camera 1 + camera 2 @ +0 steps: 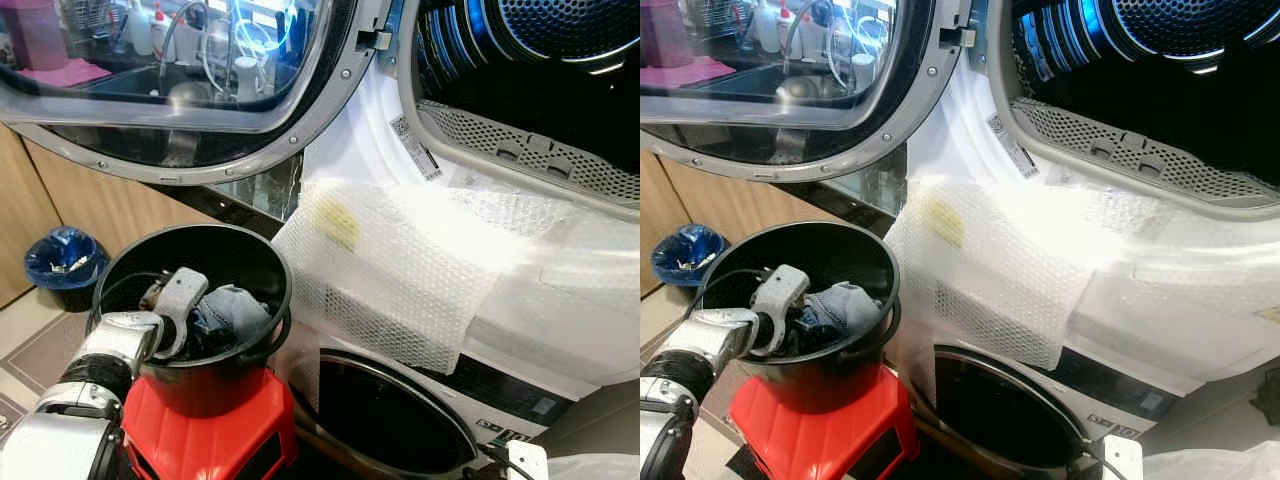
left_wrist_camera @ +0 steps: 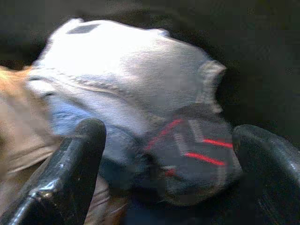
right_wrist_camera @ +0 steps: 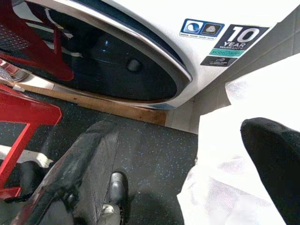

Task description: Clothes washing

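Stage: early, by my reading. The clothes sit in the round black plastic bucket (image 1: 215, 262), and the upper drum (image 1: 530, 70) looks bare of laundry from here, so nothing appears loaded yet.
Clothes: a bundle of grey-blue and dark fabric (image 1: 225, 312) lies inside the bucket; the left wrist view shows a pale blue denim piece (image 2: 126, 70) lying on a dark piece with red stripes (image 2: 197, 152), beside something tan.
Bucket: it stands on a red plastic stool (image 1: 200, 435) just in front of the stacked white machines, beside the lower round dark-glass door (image 1: 390, 415).
Left claw (image 2: 168, 145): reaching into the bucket, fingers spread apart on either side of the dark striped piece, not closed on it; it holds nothing yet.
Right claw (image 3: 187, 173): hanging low near the floor by the lower machine, fingers apart, empty.
Upper door: the large round glass door (image 1: 170, 80) is swung open.
Left to do: grip the clothes, lift them out, put them in a drum, shut the door.
Wrapping: bubble wrap (image 1: 400, 270) covers the panel between the two machines.
Writing: a sticker (image 3: 239, 42) on the lower machine reads "10 YEAR WARRANTY"; the smaller labels are too small to read.
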`<state>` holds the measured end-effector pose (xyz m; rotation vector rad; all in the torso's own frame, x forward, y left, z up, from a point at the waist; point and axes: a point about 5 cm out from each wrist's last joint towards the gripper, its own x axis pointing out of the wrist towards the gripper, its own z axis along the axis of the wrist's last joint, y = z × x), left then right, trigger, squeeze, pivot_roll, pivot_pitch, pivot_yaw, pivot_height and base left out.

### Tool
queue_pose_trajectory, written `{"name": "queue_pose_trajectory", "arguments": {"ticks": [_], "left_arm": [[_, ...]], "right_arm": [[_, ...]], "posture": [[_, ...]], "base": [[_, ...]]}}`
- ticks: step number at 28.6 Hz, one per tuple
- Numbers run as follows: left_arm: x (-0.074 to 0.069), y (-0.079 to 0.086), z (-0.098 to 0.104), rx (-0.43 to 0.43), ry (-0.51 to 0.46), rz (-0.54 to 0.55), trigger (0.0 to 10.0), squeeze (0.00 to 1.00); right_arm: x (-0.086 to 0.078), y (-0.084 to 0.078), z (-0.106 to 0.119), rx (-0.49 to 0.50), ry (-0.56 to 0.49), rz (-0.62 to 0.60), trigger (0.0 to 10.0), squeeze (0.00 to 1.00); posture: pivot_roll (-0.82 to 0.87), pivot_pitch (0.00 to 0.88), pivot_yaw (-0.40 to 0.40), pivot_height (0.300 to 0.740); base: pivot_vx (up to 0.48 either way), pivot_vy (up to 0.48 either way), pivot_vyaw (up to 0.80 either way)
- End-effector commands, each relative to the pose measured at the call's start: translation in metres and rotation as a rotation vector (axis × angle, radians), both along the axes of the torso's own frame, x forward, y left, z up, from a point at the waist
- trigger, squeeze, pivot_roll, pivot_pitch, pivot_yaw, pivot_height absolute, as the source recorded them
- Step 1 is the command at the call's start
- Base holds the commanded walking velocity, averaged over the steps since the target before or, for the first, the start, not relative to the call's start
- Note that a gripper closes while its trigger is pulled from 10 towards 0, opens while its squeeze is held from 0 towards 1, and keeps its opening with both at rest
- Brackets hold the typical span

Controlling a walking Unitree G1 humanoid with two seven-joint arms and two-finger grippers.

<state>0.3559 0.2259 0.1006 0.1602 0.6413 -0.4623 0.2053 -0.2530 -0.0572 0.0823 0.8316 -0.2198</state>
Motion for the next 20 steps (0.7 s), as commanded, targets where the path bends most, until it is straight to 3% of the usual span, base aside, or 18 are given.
{"name": "queue_pose_trajectory", "arguments": {"ticks": [1,11,20], "left_arm": [[-0.005,-0.007,-0.012,-0.054,0.045,-0.013,10.0,0.00],[-0.009,-0.016,-0.024,-0.150,0.108,0.061,10.0,0.00],[-0.019,-0.010,-0.044,-0.073,0.177,0.185,10.0,0.00]], "right_arm": [[-0.003,-0.012,0.002,-0.019,0.002,-0.022,10.0,0.00],[-0.002,-0.015,0.004,-0.027,-0.005,-0.024,10.0,0.00],[0.001,-0.015,0.006,-0.026,-0.012,-0.027,10.0,0.00]], "posture": [[0.02,0.088,-0.177,0.740],[0.00,0.063,-0.174,0.740],[0.00,0.066,-0.174,0.740]], "base": [[0.000,0.000,0.00],[0.000,0.000,0.00],[0.000,0.000,0.00]]}}
